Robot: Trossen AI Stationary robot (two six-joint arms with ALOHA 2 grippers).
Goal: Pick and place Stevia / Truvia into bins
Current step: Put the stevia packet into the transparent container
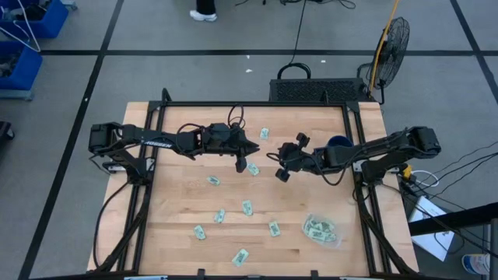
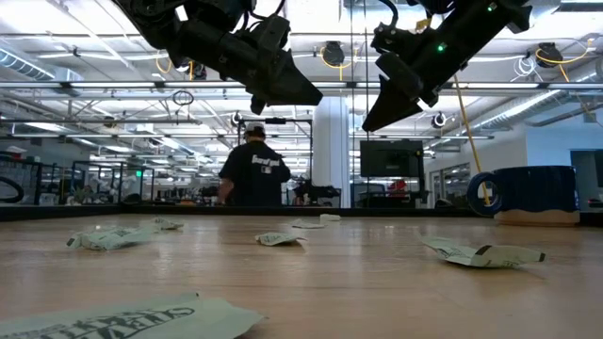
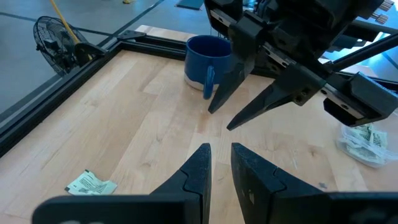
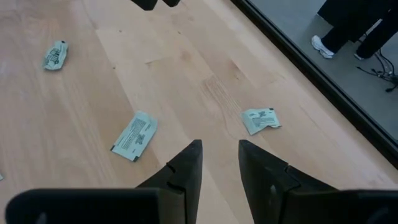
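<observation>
Several pale green and white Stevia sachets lie flat on the wooden table, among them one (image 1: 254,168) under the two grippers, one (image 1: 212,181) and one (image 1: 247,207). The clear bin (image 1: 320,229) stands near the table's right near corner with sachets inside. My left gripper (image 1: 247,152) (image 3: 221,152) hovers above mid-table, its fingers a narrow gap apart and holding nothing. My right gripper (image 1: 280,165) (image 4: 221,149) hovers just to its right, open and holding nothing, with sachets (image 4: 261,119) (image 4: 135,137) on the table below it. In the low view both grippers (image 2: 311,97) (image 2: 372,122) hang well above the table.
A dark blue mug (image 1: 338,144) (image 3: 205,62) stands by the table's right far side, under the right arm. A black frame rims the table. A fan (image 1: 393,39) stands on the floor beyond the far right corner. A person (image 2: 254,174) stands in the room behind.
</observation>
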